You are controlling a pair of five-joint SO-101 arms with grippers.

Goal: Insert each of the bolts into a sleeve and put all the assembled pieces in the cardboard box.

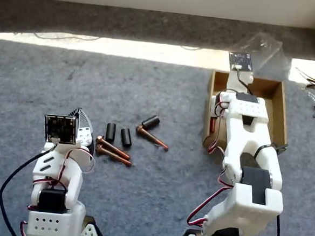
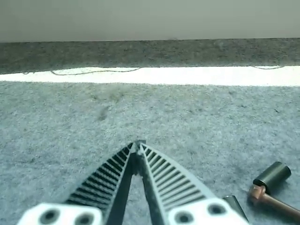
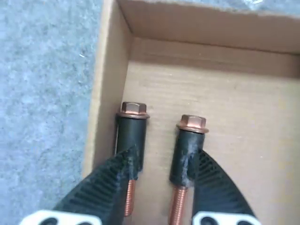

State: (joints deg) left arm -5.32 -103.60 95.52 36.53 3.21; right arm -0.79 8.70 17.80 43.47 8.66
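Right gripper (image 3: 166, 155): hanging spread, straddling one of two assembled pieces (image 3: 188, 145).
Cardboard box (image 1: 282, 102): holding both, upper right, high view.
Left gripper (image 2: 138, 146): resting pressed together beside loose bolts (image 1: 113, 149).
Risk: snagging the neighbouring sleeve (image 3: 131, 133) while lifting, stripping it off.

You had a hard band of sunlight (image 1: 124, 48) lying across the far side of the grey carpet (image 1: 157, 193), glaring almost white. The nearer carpet sat in soft, even shade. Inside the cardboard box (image 3: 211, 28) the light was dimmer, without glare.
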